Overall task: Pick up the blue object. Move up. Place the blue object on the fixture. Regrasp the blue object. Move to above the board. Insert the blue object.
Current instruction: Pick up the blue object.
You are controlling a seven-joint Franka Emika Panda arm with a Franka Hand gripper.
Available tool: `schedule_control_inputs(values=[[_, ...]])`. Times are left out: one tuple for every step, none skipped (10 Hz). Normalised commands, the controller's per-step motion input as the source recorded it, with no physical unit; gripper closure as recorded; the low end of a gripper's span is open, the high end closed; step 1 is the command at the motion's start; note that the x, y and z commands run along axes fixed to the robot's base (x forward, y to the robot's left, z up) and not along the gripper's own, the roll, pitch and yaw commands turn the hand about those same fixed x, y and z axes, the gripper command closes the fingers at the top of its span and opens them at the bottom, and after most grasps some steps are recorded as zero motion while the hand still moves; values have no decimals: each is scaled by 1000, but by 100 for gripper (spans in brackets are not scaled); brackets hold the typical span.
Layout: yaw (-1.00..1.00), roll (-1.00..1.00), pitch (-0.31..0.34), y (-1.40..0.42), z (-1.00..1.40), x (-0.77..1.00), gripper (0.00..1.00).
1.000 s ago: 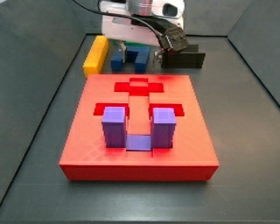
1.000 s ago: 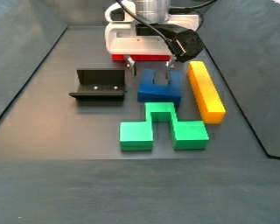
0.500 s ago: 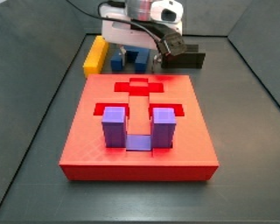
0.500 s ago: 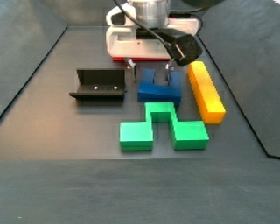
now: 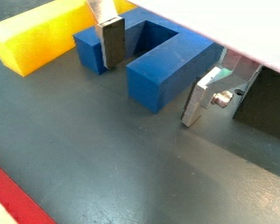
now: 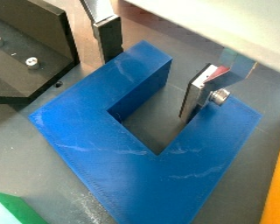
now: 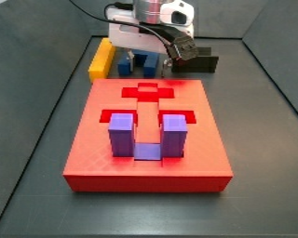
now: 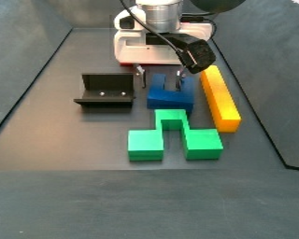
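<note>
Almost nothing moved since earlier frames: gripper [image 8: 163, 69] stayed low at frame top over blue object [image 8: 170, 91]. Jaws stood released, straddling one prong, fingers [image 6: 205, 90] clear. Pickup not yet begun.

A robotics lab test cell: my gripper [image 8: 163, 74] hangs low over a dark walled floor [image 8: 64, 177] among coloured blocks, the red board [image 7: 146, 139] and the fixture [image 8: 105, 91].

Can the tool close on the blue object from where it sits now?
Probably yes: the tool is open, one finger outside a prong of the blue object, the other in its slot, nothing between.
</note>
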Motion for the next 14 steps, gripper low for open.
schedule_control_inputs(values=[[0,0,0,0,0,0,100],[0,0,0,0,0,0,100],[0,0,0,0,0,0,100],[0,0,0,0,0,0,100],[0,0,0,0,0,0,100],[0,0,0,0,0,0,100],[0,0,0,0,0,0,100],[0,0,0,0,0,0,100],[0,0,0,0,0,0,100],[0,0,0,0,0,0,100],[0,0,0,0,0,0,100],[0,0,0,0,0,0,100],[0,0,0,0,0,0,100],[0,0,0,0,0,0,100]])
